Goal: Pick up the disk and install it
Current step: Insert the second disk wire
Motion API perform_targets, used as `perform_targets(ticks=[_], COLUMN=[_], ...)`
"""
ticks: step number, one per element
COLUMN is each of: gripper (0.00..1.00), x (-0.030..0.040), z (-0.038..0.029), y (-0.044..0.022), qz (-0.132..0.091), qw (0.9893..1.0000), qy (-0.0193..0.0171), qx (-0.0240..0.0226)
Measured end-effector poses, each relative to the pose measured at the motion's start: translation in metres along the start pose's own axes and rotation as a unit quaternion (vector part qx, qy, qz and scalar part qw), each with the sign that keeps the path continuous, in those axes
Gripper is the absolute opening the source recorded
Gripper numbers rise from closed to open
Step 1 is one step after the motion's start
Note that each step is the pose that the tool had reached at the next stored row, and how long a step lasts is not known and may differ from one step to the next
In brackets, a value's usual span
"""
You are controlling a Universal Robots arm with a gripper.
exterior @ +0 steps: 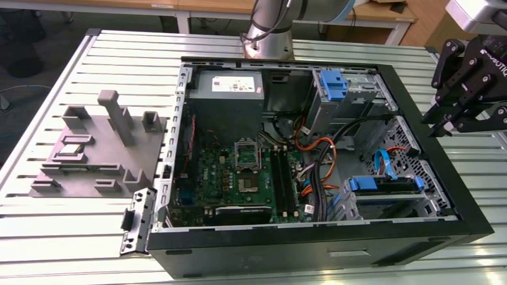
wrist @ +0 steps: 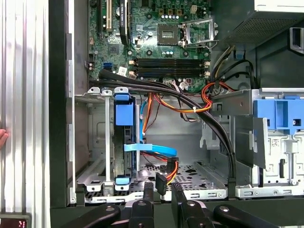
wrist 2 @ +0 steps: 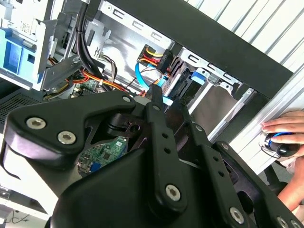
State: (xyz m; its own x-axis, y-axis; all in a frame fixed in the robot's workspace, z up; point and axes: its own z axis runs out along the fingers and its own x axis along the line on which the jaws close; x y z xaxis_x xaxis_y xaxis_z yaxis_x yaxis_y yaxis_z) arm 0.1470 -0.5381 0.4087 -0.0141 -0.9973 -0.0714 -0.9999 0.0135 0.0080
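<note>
Black gripper [wrist: 161, 192] fingers [wrist 2: 159, 107] are sitting nearly closed with nothing between them, hovering above the open computer case [exterior: 443, 148] at the exterior view's right. Below them, the disk [wrist: 124, 142] in its blue carrier is standing on edge in the drive cage [wrist: 190, 187], beside loose blue and orange cables [wrist: 164, 164].

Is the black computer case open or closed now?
Open. In the exterior view the black metal computer case has no side cover on top; its green motherboard lies exposed.
</note>
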Motion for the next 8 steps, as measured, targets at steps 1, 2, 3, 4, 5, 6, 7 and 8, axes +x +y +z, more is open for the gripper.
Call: perform_targets(ticks=[1, 2, 3, 4, 5, 6, 7, 8], gripper=[0.29, 0.29, 0.29, 0.29, 0.29, 0.29, 0.29, 0.29], x=[0.0000, 0.0002, 0.0003, 0.0004, 0.0004, 0.0004, 0.0005, 0.0005], z=[0.0006, 0.0014, 0.0024, 0.0033, 0.0041, 0.0046, 0.0048, 0.0048], y=[0.0000, 0.0000, 0.0000, 0.0000, 0.0000, -0.0001, -0.0001, 0.0000], qz=[0.000, 0.000, 0.000, 0.000, 0.000, 0.000, 0.000, 0.000], qw=[1.0000, 1.0000, 1.0000, 1.0000, 1.0000, 1.0000, 1.0000, 1.0000], qy=[-0.0001, -0.0001, 0.0000, 0.0000, 0.0001, 0.0001, 0.0001, 0.0001], qx=[0.0000, 0.0000, 0.0000, 0.0000, 0.0000, 0.0000, 0.0000, 0.0000])
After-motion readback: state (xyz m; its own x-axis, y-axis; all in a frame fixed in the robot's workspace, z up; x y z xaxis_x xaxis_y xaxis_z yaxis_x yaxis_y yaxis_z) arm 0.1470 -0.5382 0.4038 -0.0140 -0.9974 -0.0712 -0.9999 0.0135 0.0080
